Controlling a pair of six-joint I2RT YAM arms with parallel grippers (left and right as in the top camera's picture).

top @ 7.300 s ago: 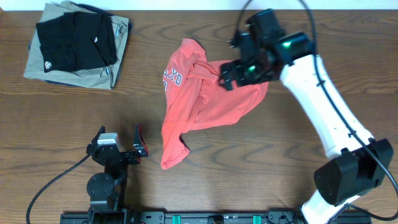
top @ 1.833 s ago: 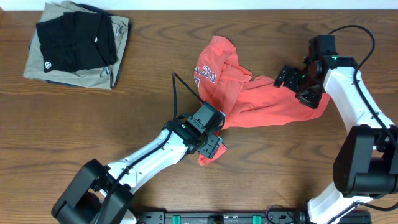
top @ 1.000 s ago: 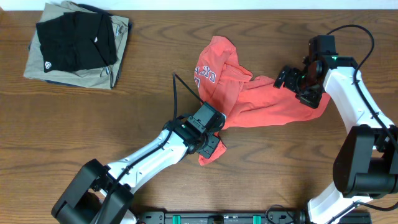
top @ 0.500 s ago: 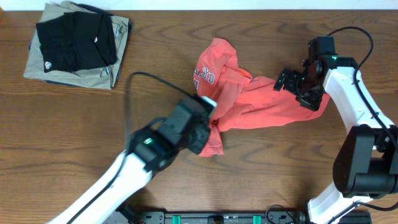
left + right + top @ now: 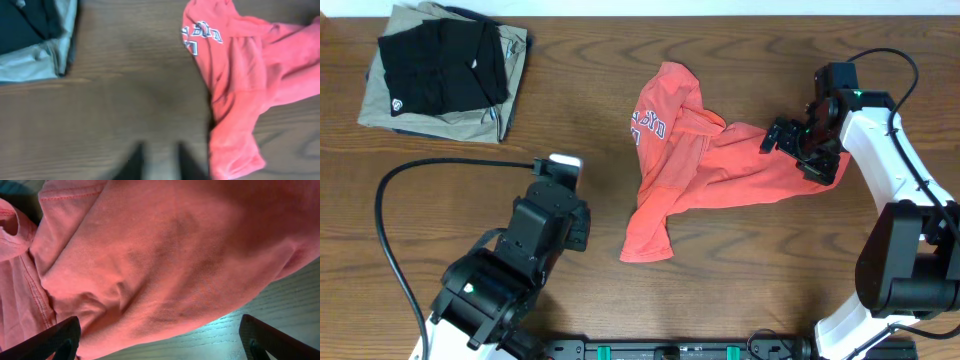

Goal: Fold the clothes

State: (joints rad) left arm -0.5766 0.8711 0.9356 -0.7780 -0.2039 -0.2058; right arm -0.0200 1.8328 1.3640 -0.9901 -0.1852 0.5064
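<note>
The clothes [image 5: 720,170], a red-orange T-shirt, lie crumpled on the wooden table with white-and-blue lettering [image 5: 648,124] facing up at the left. A narrow end trails toward the front [image 5: 646,238]. My left arm [image 5: 548,222] stands apart from the shirt at the front left. In the left wrist view its gripper [image 5: 160,152] is blurred, with its fingers slightly apart and only bare table between them; the shirt [image 5: 240,75] is to the right. My right gripper [image 5: 798,150] hovers over the shirt's right edge. In the right wrist view it [image 5: 162,340] stands wide open above the cloth [image 5: 150,245].
A folded black garment [image 5: 440,65] rests on a folded khaki one [image 5: 470,125] at the back left, also seen in the left wrist view as a pile [image 5: 35,62]. The left arm's black cable [image 5: 388,200] loops over the table's front left.
My left gripper has let go of the shirt's lower end and drawn back to the front left. That end dropped onto the table further right than before. The right arm moved right and down.
</note>
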